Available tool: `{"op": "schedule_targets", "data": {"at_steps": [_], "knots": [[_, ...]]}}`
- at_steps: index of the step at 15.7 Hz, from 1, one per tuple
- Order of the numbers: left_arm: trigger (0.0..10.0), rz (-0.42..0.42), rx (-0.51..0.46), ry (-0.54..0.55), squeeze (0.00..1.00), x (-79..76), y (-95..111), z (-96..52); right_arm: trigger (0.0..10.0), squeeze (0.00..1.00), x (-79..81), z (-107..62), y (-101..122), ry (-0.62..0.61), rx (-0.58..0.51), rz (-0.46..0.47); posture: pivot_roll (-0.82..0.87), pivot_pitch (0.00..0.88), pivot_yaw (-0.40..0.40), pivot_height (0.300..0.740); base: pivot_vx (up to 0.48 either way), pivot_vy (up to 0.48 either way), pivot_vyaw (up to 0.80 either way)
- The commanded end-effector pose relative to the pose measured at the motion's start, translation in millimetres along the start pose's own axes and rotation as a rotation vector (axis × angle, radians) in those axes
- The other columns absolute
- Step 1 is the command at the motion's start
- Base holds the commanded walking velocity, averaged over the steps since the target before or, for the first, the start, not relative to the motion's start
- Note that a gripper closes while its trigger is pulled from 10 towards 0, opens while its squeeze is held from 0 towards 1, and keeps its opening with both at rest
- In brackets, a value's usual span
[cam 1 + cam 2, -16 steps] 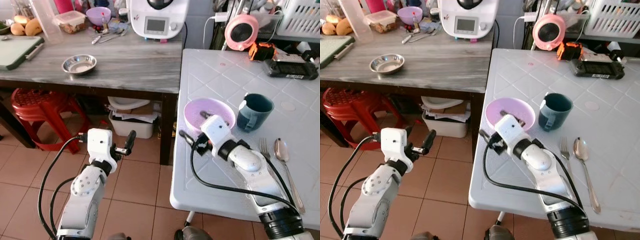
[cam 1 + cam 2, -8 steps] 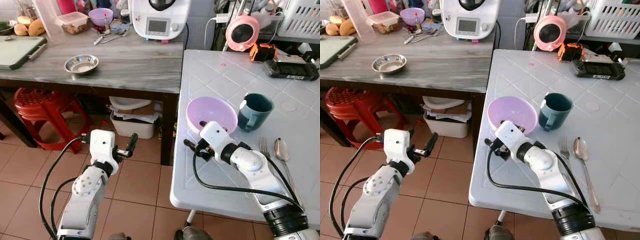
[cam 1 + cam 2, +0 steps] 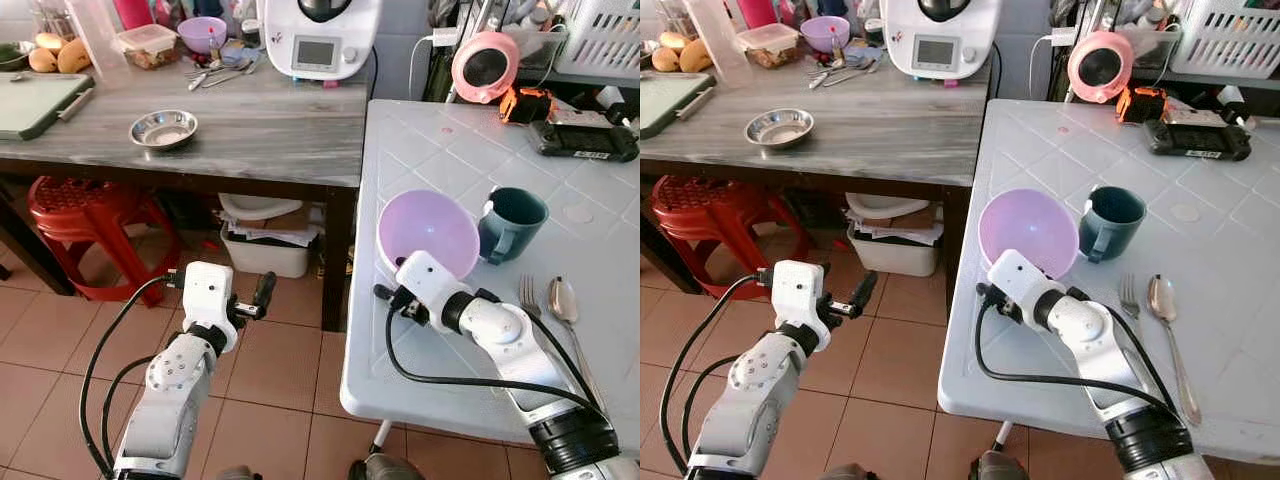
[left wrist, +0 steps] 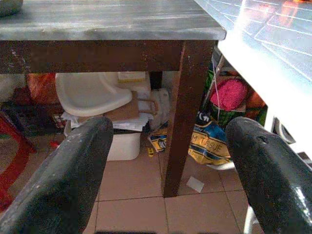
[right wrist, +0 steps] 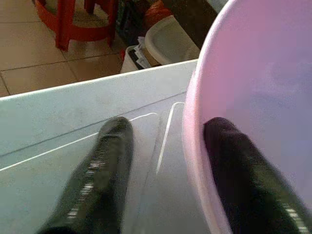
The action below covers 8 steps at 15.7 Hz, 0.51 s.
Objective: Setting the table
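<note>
The purple bowl (image 3: 428,234) stands tipped up near the white table's (image 3: 440,150) left edge, just beside the teal mug (image 3: 509,222). It looks thin, light, stiff plastic, likely slippery, best pinched at the rim. The left gripper (image 3: 262,292) hangs spread apart over floor; the right gripper (image 5: 161,161) straddles the rim, one finger (image 5: 234,165) inside, not plainly clamped.

Your right arm reaches forward and inward over the near part of the white counter (image 3: 600,260), wrist bent, with the right pincer (image 5: 161,161) at the rim of the lilac bowl (image 3: 430,230). One black finger (image 5: 239,180) sits inside the tilted bowl, the other outside, clear of its wall (the rim runs between them). Your left arm is held low over the floor, forearm raised, and the left pincer (image 4: 168,165) has its fingers spread wide, holding nothing.
</note>
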<state>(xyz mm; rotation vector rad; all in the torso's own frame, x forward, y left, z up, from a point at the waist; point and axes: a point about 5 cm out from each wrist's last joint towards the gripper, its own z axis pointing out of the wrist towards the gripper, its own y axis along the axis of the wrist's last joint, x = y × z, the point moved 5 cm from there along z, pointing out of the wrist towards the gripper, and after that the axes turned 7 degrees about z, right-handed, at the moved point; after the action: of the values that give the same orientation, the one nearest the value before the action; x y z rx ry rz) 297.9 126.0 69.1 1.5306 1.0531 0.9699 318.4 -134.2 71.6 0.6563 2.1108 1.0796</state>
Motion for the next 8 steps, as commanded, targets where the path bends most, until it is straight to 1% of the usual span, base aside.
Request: {"op": "schedule_targets", "data": {"at_steps": [1,4,8], "knots": [[10.0,0.013,0.019,-0.016,0.00,-1.2,-2.6,1.0,0.0,0.00,1.5,-0.5,-11.0,0.015,0.056,-0.007,-0.06,0.000,0.036,0.740,0.000,0.000,0.00],[10.0,0.019,0.028,-0.023,0.00,-2.6,-4.5,1.5,0.0,0.00,3.8,-1.1,-11.2,0.031,0.057,-0.038,-0.07,0.000,0.036,0.740,0.000,0.000,0.00],[10.0,0.023,0.034,-0.029,0.00,-3.9,-6.1,2.4,0.0,0.00,4.3,-2.9,-15.2,0.028,0.072,-0.041,-0.07,0.000,0.036,0.740,0.000,0.000,0.00]]}}
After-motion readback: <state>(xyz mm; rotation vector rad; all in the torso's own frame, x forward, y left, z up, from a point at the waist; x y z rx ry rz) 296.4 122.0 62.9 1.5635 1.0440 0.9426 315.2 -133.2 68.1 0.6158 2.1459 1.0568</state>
